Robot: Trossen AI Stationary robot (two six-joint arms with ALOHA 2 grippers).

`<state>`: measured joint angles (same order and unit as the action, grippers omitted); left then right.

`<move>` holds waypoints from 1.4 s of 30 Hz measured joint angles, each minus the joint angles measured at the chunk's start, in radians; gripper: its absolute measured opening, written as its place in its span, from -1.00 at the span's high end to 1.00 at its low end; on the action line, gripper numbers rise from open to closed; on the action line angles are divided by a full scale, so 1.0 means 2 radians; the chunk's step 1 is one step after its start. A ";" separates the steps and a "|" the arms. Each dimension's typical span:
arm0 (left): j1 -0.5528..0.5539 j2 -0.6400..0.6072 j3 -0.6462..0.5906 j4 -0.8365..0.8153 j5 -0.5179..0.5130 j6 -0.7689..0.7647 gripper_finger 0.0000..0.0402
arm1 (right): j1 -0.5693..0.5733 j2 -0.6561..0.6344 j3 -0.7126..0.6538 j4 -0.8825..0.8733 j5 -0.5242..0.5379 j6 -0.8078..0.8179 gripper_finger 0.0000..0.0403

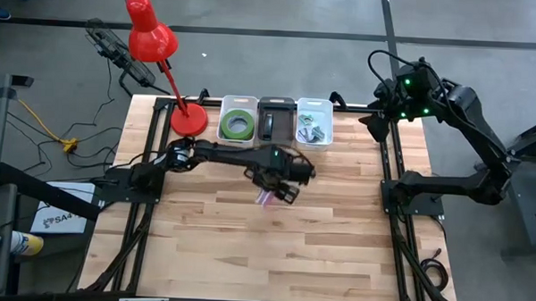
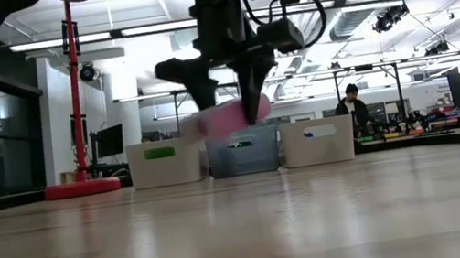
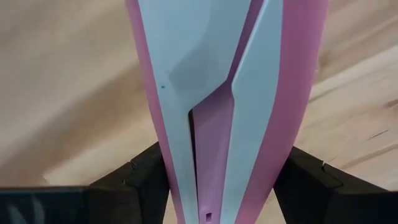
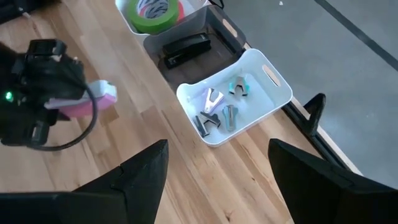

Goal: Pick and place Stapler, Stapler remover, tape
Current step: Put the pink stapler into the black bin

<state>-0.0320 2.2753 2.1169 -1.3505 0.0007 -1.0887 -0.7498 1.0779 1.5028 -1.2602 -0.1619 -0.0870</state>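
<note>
1. Pink stapler (image 3: 230, 93) — pinched in the left gripper (image 1: 280, 191), held just above the table (image 1: 247, 248), near the three far bins.
2. Right gripper (image 4: 217, 180) — spread, above the table's far right part.
3. Green tape (image 1: 238, 124) lies in the left bin (image 1: 225, 104).

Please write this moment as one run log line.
left end effector: holds pink stapler above table | right end effector: open, waiting by bins

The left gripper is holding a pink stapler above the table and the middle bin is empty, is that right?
Not quite. The left gripper does hold the pink stapler above the table, but the middle bin is not empty: the right wrist view shows a black stapler in it.
</note>
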 joint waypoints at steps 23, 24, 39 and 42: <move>0.209 0.000 0.119 0.032 -0.010 0.137 -0.10 | 0.000 0.001 0.000 0.038 0.068 0.010 -0.33; 0.216 0.000 0.119 0.037 -0.002 0.137 -0.10 | 0.000 0.001 0.000 0.044 0.068 0.010 -0.33; 0.254 0.000 0.119 0.104 -0.033 0.101 -0.10 | -0.001 0.001 0.000 0.075 0.068 -0.026 -0.33; 0.257 0.000 0.116 0.105 -0.036 0.101 -0.10 | -0.001 0.001 0.000 0.075 0.068 -0.025 -0.33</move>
<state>0.4820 2.2753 2.3499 -1.1410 -0.0719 -0.8875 -0.7513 1.0805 1.5024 -1.1099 -0.0259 -0.1370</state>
